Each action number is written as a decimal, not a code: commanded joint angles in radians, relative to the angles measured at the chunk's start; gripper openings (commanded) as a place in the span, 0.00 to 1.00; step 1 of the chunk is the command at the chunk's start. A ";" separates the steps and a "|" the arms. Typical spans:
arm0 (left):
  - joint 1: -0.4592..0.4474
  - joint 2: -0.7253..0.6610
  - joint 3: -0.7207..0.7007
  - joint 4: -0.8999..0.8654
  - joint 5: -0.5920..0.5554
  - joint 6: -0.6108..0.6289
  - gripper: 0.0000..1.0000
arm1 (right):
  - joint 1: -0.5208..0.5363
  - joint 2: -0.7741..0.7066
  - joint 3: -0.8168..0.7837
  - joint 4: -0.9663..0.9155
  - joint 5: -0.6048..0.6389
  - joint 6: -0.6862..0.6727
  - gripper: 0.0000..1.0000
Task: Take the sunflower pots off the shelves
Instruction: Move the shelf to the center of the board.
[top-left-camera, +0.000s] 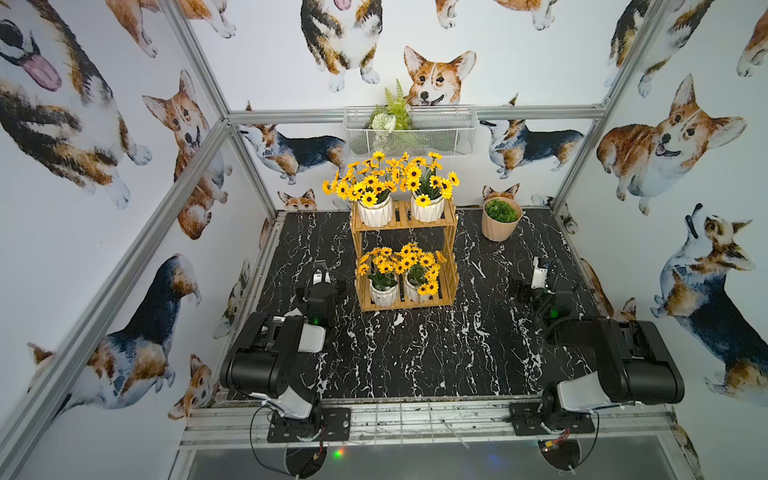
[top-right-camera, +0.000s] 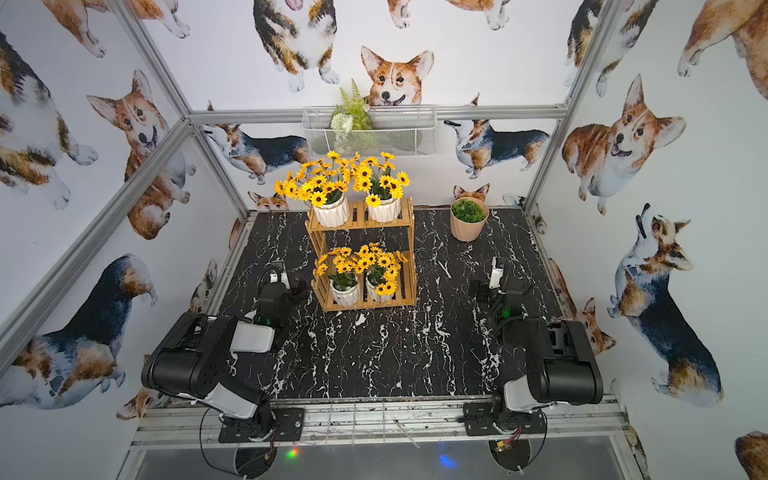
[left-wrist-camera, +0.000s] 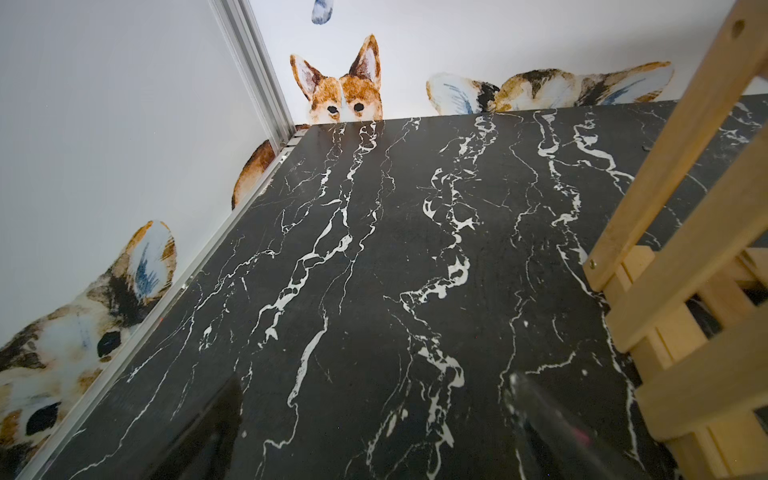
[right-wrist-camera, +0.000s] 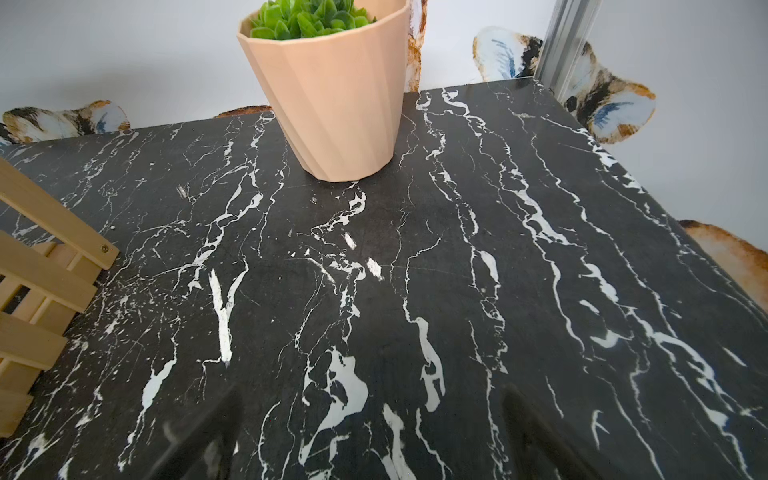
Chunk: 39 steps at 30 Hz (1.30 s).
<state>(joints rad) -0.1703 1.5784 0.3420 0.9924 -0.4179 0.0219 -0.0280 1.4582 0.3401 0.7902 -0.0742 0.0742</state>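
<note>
The light-wood shelves stand at the middle back of the black marble table. Two sunflower pots sit on the upper board and two more on the lower one, seen in both top views. My left gripper hangs open and empty low over the table, just left of the lower tier. My right gripper is open and empty too. It is to the right of the shelves and faces the back wall.
A beige pot with a green plant stands at the back right, straight ahead of the right gripper. A white wire basket with fern hangs on the back wall above the shelves. Metal frame posts mark the table corners.
</note>
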 joint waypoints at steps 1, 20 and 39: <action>0.002 0.002 0.005 0.028 0.001 0.006 1.00 | 0.000 -0.005 0.001 0.014 0.003 -0.008 1.00; 0.004 0.002 0.009 0.020 0.005 0.004 1.00 | -0.001 -0.003 0.001 0.016 0.006 -0.009 1.00; 0.006 0.000 0.003 0.029 0.009 0.006 1.00 | -0.001 -0.040 -0.147 0.250 0.085 0.020 1.00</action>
<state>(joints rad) -0.1642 1.5780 0.3462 0.9890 -0.4137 0.0216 -0.0288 1.4277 0.2295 0.8825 -0.0357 0.0780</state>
